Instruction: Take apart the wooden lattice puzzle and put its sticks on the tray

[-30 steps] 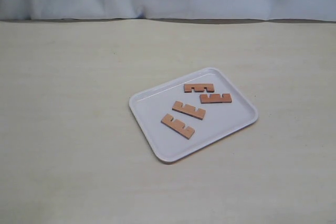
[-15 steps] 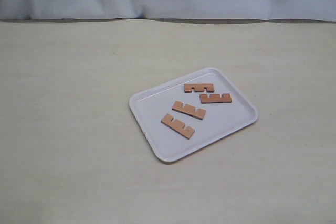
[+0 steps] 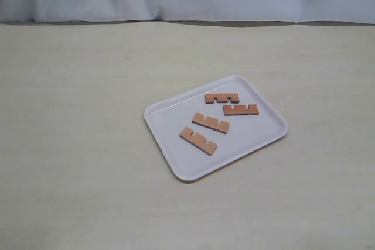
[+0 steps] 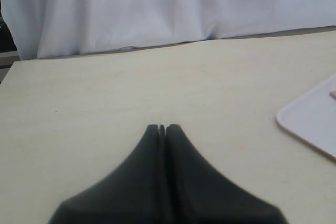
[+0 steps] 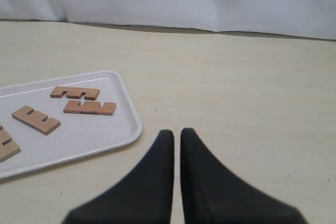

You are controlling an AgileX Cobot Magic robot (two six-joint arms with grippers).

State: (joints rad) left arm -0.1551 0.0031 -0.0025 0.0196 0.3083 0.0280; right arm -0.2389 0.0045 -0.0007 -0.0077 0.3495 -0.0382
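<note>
Four reddish-brown, comb-notched sticks (image 3: 211, 123) lie flat and unlinked on the white tray (image 3: 167, 124). The left hand (image 4: 162, 127) is pressed closed, the right hand (image 5: 177, 132) nearly closed; both are empty.

Left gripper (image 4: 162, 127): both dark fingers (image 4: 149, 156) pressed together, tips touching, nothing between them, aimed toward the far edge of the tabletop. Right gripper (image 5: 177, 132): fingers (image 5: 199, 166) drawn in side by side, only a thin slit between the tips, nothing held, also aimed at the far edge.
</note>
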